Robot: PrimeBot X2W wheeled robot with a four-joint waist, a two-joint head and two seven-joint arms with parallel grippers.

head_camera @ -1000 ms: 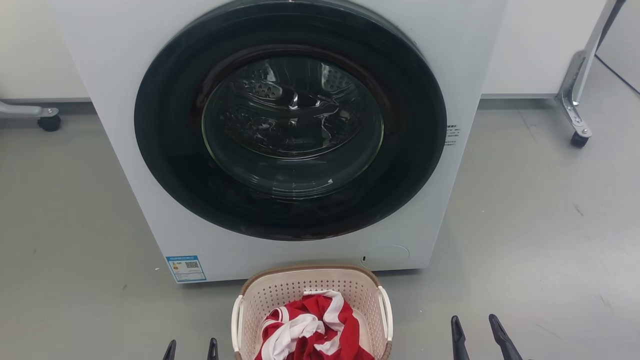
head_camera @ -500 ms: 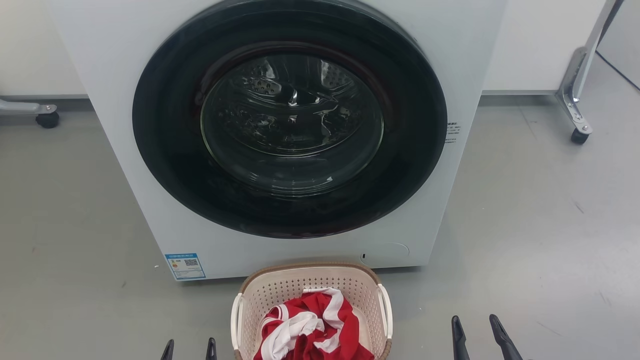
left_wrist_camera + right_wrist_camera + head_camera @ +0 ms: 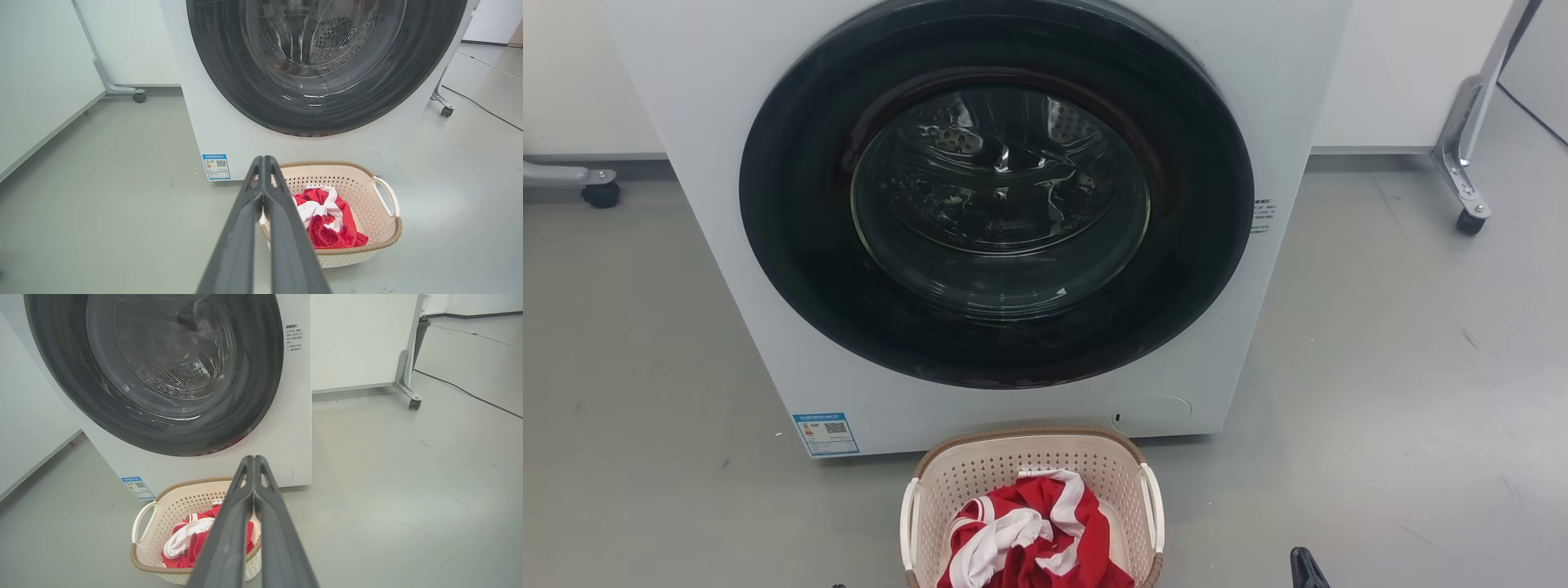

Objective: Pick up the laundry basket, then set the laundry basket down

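Observation:
The laundry basket, cream and perforated with a brown rim and white side handles, stands on the grey floor just in front of the washing machine. A red and white garment lies inside it. My left gripper is shut with nothing in it, raised above the floor to the left of the laundry basket. To the right of the laundry basket, my right gripper is also shut and empty. In the head view, the right gripper shows as one dark tip at the bottom edge.
The washing machine's round dark door is closed. Wheeled metal stand legs stand at the back right and back left. A black cable runs along the floor on the right. White panels line the walls.
Both grippers have gone from open to shut and sunk toward the bottom edge of the head view. The basket has not moved.

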